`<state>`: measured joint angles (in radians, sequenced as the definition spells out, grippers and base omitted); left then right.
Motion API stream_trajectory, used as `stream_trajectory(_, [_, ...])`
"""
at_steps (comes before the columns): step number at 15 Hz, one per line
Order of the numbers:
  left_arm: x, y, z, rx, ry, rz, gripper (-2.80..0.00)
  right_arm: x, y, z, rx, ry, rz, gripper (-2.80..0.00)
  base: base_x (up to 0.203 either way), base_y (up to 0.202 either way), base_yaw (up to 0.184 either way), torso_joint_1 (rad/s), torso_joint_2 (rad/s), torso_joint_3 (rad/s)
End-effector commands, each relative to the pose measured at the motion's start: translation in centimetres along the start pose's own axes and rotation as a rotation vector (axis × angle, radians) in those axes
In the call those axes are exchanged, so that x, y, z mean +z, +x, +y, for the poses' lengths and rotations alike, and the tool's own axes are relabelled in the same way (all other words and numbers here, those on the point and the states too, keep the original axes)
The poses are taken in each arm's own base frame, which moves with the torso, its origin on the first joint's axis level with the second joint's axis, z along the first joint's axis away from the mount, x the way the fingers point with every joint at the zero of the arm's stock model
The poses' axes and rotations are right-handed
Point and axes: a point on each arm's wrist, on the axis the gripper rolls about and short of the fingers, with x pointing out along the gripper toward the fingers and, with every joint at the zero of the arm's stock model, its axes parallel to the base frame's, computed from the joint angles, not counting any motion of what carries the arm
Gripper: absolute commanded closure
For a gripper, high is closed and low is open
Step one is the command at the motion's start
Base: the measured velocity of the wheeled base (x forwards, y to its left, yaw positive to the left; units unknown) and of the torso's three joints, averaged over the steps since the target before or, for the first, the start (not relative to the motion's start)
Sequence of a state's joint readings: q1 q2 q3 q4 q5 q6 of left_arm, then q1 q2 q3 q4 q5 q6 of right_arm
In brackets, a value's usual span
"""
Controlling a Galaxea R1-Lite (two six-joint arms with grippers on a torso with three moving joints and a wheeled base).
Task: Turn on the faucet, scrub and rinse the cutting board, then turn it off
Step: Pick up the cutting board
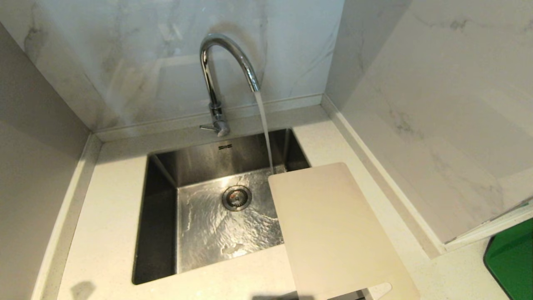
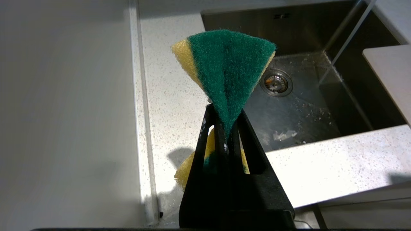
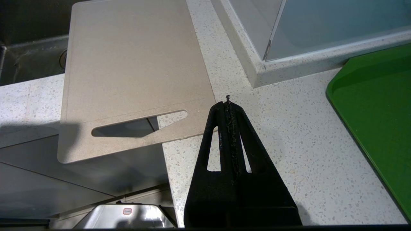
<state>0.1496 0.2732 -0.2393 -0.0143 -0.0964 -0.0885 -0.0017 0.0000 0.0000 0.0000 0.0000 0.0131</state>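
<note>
Speckled white bench in a marble-walled corner, steel sink inset; faucet running; cutting board spanning the sink's right edge; green tray at right; left hand pinching a sponge; right hand pressed together, empty

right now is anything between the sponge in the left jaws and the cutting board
Nothing visible. The left gripper holds the sponge above the counter at the sink's left edge. Between it and the cutting board on the sink's right side lies only the open basin, with water from the faucet falling near the board's far corner.
</note>
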Motion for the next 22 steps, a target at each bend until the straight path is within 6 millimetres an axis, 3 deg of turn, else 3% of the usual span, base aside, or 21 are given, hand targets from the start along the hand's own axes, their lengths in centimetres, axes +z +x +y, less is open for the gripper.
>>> stream_trajectory(1, [-0.6,0.3,0.1,-0.005,0.002,-0.006,0.0,0.0,0.0,0.0,0.0,0.001,0.001,0.0,0.0,0.0,0.0,0.0,0.0,0.0])
stream_trajectory(4, [-1.8,0.6,0.2,-0.048,0.0,0.021,0.0,0.0,0.0,0.0,0.0,0.001,-0.002,0.0,0.0,0.0,0.0,0.0,0.0,0.0])
stream_trajectory(7, [-4.3,1.2,0.4,-0.063,0.0,0.024,0.0,0.0,0.0,0.0,0.0,0.001,0.0,0.0,0.0,0.0,0.0,0.0,0.0,0.0])
stream_trajectory(11, [-4.6,0.9,0.4,-0.127,0.004,0.004,0.0,0.0,0.0,0.0,0.0,0.001,0.0,0.0,0.0,0.0,0.0,0.0,0.0,0.0])
stream_trajectory(15, [-6.4,-1.3,0.8,-0.122,0.068,-0.098,0.0,0.0,0.0,0.0,0.0,0.001,-0.002,0.0,0.0,0.0,0.0,0.0,0.0,0.0])
stream_trajectory(22, [-6.9,-1.2,1.0,-0.072,0.226,-0.067,0.0,0.0,0.0,0.0,-0.001,0.001,-0.002,0.0,0.0,0.0,0.0,0.0,0.0,0.0])
